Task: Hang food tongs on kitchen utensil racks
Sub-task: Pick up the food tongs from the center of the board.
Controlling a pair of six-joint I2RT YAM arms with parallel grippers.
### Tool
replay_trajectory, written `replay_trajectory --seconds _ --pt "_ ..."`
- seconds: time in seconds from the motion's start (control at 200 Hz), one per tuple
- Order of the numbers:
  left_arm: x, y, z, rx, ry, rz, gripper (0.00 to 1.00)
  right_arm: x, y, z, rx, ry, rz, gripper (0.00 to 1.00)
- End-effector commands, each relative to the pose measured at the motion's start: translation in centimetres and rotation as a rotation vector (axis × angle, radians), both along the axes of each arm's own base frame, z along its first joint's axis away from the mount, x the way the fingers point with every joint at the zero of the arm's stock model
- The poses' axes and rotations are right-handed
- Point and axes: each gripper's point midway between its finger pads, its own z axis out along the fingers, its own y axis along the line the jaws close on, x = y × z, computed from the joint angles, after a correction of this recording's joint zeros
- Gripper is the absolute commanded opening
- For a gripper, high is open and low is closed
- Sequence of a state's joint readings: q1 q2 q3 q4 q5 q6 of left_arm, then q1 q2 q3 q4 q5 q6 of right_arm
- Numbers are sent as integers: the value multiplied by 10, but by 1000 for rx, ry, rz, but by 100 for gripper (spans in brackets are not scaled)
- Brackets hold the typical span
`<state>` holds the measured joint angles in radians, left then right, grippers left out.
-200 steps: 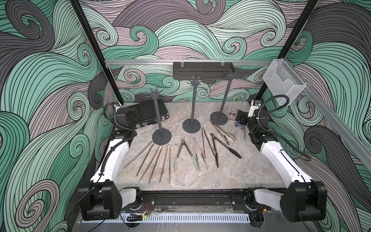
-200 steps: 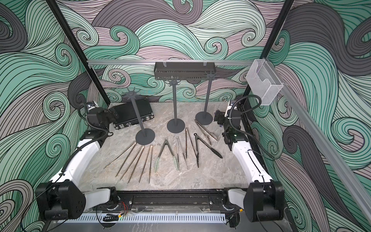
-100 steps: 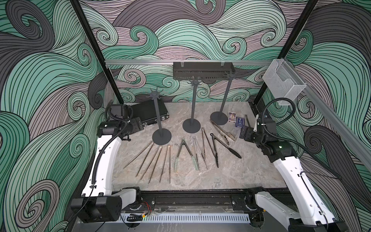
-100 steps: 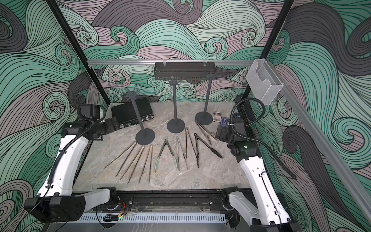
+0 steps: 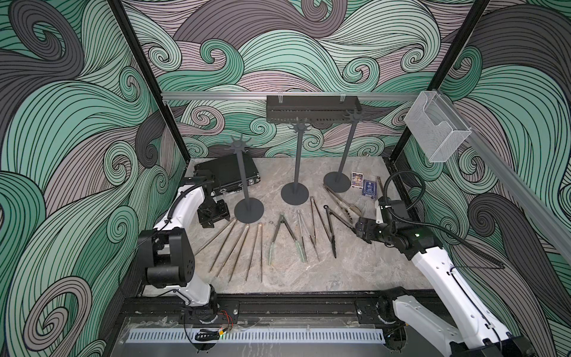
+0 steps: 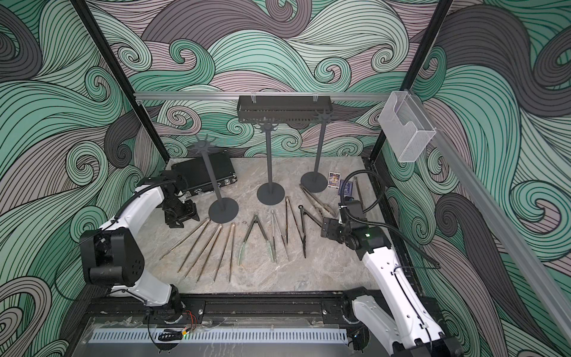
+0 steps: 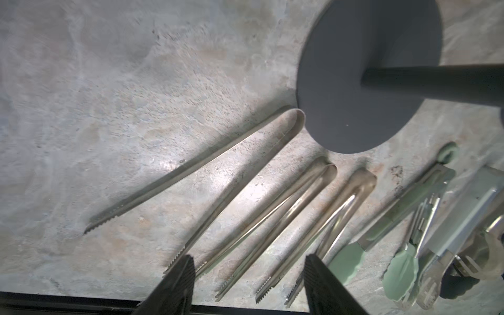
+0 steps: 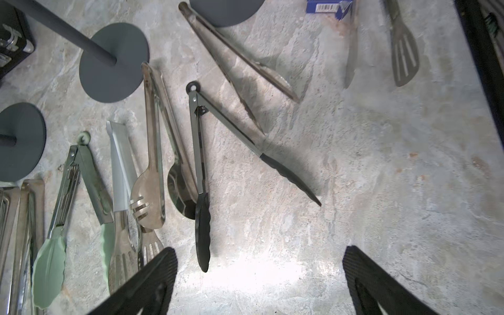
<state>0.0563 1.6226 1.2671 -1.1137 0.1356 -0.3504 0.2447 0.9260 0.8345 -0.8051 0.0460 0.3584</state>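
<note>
Tongs lie flat across the marbled worktop point(image 5: 355, 272) in front of three racks. At the left, thin steel tongs point(image 7: 191, 173) with serrated tips fan out, arms slightly parted. The bend of the leftmost pair sits just beside the disc foot of the left rack point(image 5: 244, 185). Right of the fan a green-tipped pair point(image 8: 94, 185) spreads in a V. Next come a white-handled pair point(image 8: 118, 169) and a spoon-ended pair point(image 8: 148, 201), close together on the near side of the middle rack point(image 5: 297, 167). A black-tipped pair point(image 8: 198, 152) sprawls open beside them, its hinge ring pointing far. A longer steel pair point(image 8: 261, 69) rests by the foot of the right rack point(image 5: 348, 148), and a slotted utensil point(image 8: 403, 54) lies near the right wall. Each rack is a dark grey pole, upright on a round foot and crowned by a star of short prongs.

The left fingers point(image 7: 177, 286) hang over the steel fan beside the left rack's foot, partly parted with a clear gap and nothing gripped. They do not touch the tongs. The right fingers point(image 8: 147, 283) are spread wide over bare worktop just right of the black-tipped pair and grip nothing.
</note>
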Motion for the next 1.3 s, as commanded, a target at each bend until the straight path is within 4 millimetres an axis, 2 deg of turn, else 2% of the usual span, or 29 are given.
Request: replay_trajectory --seconds 0.0,0.35,0.5,0.605,0.735,0.836,1.056,1.296 --pt "2 -6 -8 -38 23 27 64 3 15 -1 49 -8 36 96" --pt "9 -1 -23 -12 108 -26 67 5 33 -18 73 -1 112 96" --pt "15 6 -31 25 144 -36 67 7 39 -18 90 -2 133 96" --pt "20 17 -31 81 180 -56 64 8 41 -17 99 -12 141 96" --pt "25 40 -26 203 241 -114 63 8 41 -17 101 -17 146 96" --pt "19 48 -26 241 306 -169 62 8 41 -18 100 -14 148 96" --pt "5 49 -29 247 338 -212 63 7 43 -19 106 -11 156 96" --pt "-1 44 -50 238 429 -250 60 6 43 -18 107 -14 157 97"
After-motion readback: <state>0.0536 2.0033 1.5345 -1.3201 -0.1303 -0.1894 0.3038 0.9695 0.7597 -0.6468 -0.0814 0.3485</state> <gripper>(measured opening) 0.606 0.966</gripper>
